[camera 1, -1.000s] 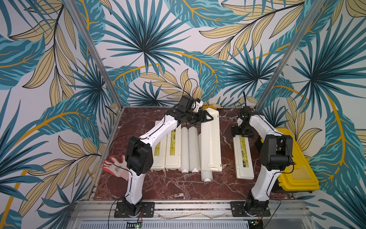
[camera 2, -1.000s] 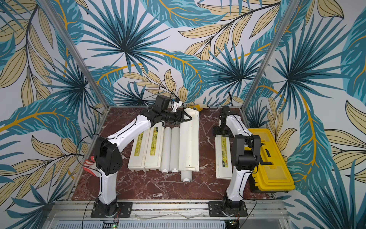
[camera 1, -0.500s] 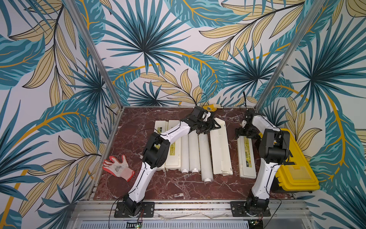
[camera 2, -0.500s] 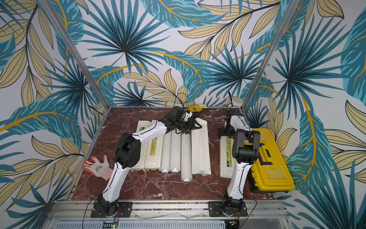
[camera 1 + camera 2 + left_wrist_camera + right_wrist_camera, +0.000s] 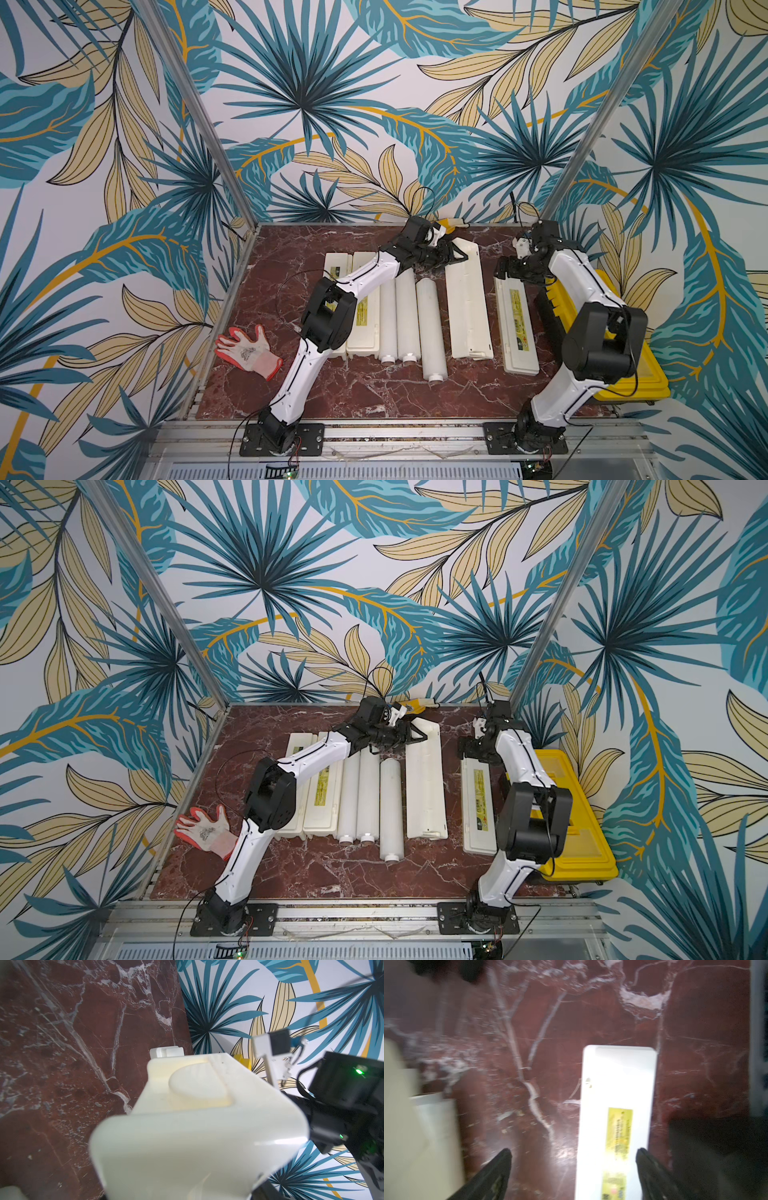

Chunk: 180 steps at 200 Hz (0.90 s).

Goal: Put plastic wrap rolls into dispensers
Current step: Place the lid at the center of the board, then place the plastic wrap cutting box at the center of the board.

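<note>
Nothing looks done yet: the three milky-white translucent plastic wrap rolls (image 5: 430, 328) all lie side by side on the dark red marble table (image 5: 374, 395), outside the long cream-white plastic dispensers (image 5: 365, 332). The left gripper (image 5: 455, 254) seems to pinch the far end of the plain-faced dispenser (image 5: 467, 307) just beside the rolls. The right gripper (image 5: 573, 1150) hangs with claws spread over the closed dispenser with a yellow-green label (image 5: 616, 1105). I judge that all loading is left.
</note>
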Motion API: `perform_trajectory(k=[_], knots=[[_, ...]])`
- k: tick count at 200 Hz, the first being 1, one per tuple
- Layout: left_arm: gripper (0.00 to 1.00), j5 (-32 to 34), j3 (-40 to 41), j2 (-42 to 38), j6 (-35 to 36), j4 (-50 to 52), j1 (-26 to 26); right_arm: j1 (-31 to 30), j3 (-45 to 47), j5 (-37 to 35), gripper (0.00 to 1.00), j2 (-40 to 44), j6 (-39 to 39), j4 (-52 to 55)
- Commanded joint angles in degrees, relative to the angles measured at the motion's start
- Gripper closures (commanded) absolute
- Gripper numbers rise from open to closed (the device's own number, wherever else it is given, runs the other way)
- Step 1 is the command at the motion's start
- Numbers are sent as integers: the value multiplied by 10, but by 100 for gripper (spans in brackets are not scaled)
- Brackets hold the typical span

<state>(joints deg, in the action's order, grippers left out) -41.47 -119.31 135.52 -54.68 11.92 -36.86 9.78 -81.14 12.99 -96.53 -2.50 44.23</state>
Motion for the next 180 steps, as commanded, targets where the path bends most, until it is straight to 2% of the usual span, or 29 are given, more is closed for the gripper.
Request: perform_trajectory(k=[1, 27, 47, 60, 119, 155, 180], knots=[[73, -20, -39, 9, -3, -17, 4, 0, 97, 184, 14, 57, 7, -87], [73, -27, -47, 29, -6, -16, 4, -1, 176, 277, 19, 111, 30, -167], [73, -34, -52, 33, -7, -16, 3, -5, 211, 311, 24, 118, 43, -200], [73, -37, -52, 32, -7, -16, 3, -10, 221, 308, 29, 109, 50, -208], [73, -41, -53, 31, -7, -16, 2, -18, 223, 326, 63, 69, 52, -205], [73, -42, -51, 28, -5, -16, 2, -22, 221, 332, 71, 62, 48, -201], [73, -39, -51, 28, -6, -16, 2, -22, 218, 329, 87, 58, 47, -195]])
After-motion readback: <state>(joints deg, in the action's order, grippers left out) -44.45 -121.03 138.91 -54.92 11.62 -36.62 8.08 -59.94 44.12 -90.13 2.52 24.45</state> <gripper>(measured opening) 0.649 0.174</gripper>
